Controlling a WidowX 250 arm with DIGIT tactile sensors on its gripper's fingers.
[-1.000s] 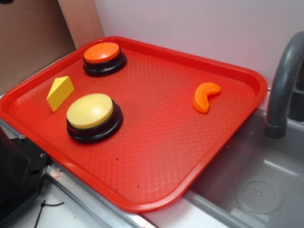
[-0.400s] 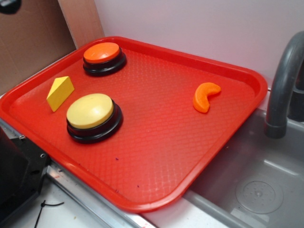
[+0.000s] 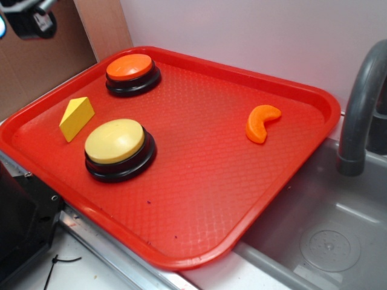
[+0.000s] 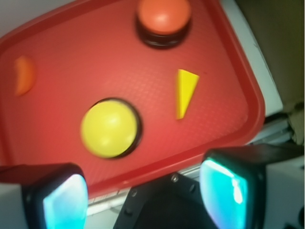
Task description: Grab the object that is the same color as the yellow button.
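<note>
- The gripper point(image 4: 143, 191) is spread wide, its two fingers point(image 4: 57, 198) well apart at the bottom of the wrist view, nothing between them
- In the exterior view only a dark part of the gripper point(image 3: 33, 21) shows at the top left corner, high above and apart from the red tray point(image 3: 242, 181)
- The yellow wedge point(image 3: 77, 118) lies on the tray near its left edge, at about 10 o'clock from the yellow button point(image 3: 118, 148), just beside it but not touching
- In the wrist view the wedge point(image 4: 185, 93) sits at about 2 o'clock from the yellow button point(image 4: 110, 128), its narrow tip pointing toward the bottom of the picture
- The orange button point(image 3: 132, 74) stands near the tray's far left corner, at about 12 o'clock from the yellow one
- The orange crescent point(image 3: 261, 122) lies well apart toward the right side of the tray, at about 3 o'clock from the buttons
- A grey faucet point(image 3: 363, 109) rises over a grey sink point(image 3: 326, 235) to the right of the tray
</note>
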